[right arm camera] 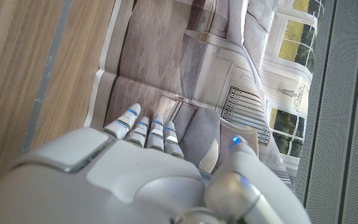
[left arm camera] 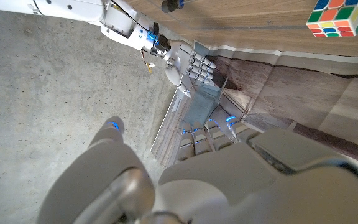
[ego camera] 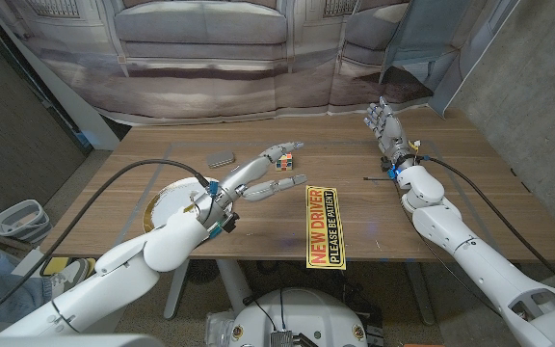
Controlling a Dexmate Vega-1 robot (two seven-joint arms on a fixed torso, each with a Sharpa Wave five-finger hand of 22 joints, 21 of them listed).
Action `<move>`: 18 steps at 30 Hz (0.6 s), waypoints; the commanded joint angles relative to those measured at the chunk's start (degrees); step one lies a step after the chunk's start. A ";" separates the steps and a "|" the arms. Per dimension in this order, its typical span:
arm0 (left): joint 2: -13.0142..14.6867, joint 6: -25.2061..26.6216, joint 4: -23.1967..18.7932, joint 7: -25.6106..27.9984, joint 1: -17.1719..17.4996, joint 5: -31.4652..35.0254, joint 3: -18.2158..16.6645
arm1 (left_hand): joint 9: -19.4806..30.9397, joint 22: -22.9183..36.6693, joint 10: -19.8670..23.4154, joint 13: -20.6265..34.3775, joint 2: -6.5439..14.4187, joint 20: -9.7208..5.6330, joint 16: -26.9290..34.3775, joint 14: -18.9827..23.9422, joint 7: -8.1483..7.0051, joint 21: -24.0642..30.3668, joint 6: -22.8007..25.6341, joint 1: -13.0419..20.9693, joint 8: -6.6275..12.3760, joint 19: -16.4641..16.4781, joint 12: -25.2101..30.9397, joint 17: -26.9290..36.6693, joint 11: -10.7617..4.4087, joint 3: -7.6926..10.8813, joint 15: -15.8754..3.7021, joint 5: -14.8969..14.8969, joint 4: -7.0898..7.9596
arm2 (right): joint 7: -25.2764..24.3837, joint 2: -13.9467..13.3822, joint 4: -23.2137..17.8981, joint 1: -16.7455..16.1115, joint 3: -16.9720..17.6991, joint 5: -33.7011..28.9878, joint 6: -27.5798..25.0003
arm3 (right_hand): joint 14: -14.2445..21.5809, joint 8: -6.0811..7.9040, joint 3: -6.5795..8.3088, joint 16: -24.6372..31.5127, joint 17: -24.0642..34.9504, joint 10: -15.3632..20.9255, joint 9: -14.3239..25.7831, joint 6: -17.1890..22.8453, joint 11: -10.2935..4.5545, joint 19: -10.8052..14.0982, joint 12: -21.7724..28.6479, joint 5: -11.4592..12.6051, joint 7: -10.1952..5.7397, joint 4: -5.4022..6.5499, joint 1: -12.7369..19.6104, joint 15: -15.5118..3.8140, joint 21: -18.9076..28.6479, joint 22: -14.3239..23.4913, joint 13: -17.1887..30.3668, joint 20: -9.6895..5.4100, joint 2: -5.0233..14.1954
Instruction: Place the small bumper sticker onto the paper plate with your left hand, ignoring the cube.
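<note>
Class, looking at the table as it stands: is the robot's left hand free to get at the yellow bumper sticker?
Probably yes. The left hand holds nothing, its fingers spread, and the yellow bumper sticker lies flat just beside it with nothing between. The multicoloured cube sits farther back, out of the way.

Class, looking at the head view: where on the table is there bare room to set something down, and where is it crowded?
Bare wood lies between the bumper sticker and the right hand. Crowded: left hand, paper plate, cube and a small grey object sit close.
</note>
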 commanded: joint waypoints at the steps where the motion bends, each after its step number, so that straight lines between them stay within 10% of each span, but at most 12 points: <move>1: 0.86 2.52 -1.21 -0.72 -0.72 1.51 0.91 | 0.19 0.04 0.19 0.18 -0.13 -0.96 -0.23 0.56 0.06 -0.14 0.38 1.03 0.24 0.31 -0.32 0.09 -0.18 0.13 -0.09 0.39 -0.58 | -0.17 0.38 0.36 0.46 -0.07 0.04 -0.17 | 0.43 0.00 -0.09 -0.29 0.09 0.46 0.34 0.36 0.00 0.57 -0.20 0.08 -0.02 -0.25 0.58 0.00 -0.18 0.22 0.17 -1.09 0.30; 18: 2.32 7.44 -4.09 -2.11 -1.42 5.17 2.34 | 0.21 0.01 0.14 0.19 -0.30 -1.17 -0.25 0.75 0.07 -0.26 1.11 3.67 0.38 0.48 -0.46 0.08 -0.34 0.45 0.01 0.74 -2.20 | 0.33 0.84 1.33 0.96 -0.31 -0.03 0.41 | 0.45 -0.01 -0.19 -0.32 0.09 0.52 0.35 0.35 0.01 0.64 -0.22 0.05 0.01 -0.33 0.60 -0.02 -0.42 0.23 0.17 -1.09 0.35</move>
